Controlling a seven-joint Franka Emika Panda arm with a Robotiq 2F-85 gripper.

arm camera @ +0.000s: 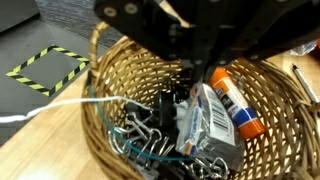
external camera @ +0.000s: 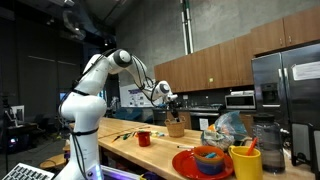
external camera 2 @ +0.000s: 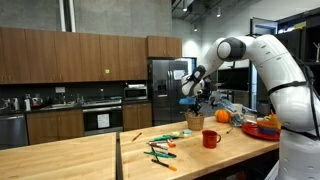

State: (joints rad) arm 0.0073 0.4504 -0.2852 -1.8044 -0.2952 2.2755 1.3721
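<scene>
A kitchen-like room with brown wooden cabinets (external camera 2: 60,55) along the back wall and a steel fridge (external camera 2: 165,85) set among them. A long pale wooden counter (external camera 2: 70,160) runs across the foreground. A white robot arm (external camera: 95,85) stands at the counter and reaches out over it, elbow high, wrist pointing down.

Below the wrist, a round wicker basket (external camera: 176,127) sits on the counter, seen in both exterior views. Near it on the counter are a red plate (external camera: 185,163) carrying a blue bowl (external camera: 208,158), a yellow cup (external camera: 245,162) just beside the plate, a red mug (external camera 2: 210,139), an orange fruit (external camera 2: 222,116) and a scatter of pens (external camera 2: 162,150).

The dark claw (arm camera: 195,65) hangs at a slight tilt into the mouth of the basket. Its two fingers are drawn together. Whether they pinch anything cannot be told, as the claw's own body hides the tips.

In the wrist view, the basket holds a glue stick (arm camera: 235,100) with an orange cap, lying tilted against the wall. A grey labelled packet (arm camera: 205,125) lies just beside it, directly under the claw. A tangle of black binder clips (arm camera: 150,135) fills the bottom. A thin white cable (arm camera: 50,108) crosses the basket's rim
</scene>
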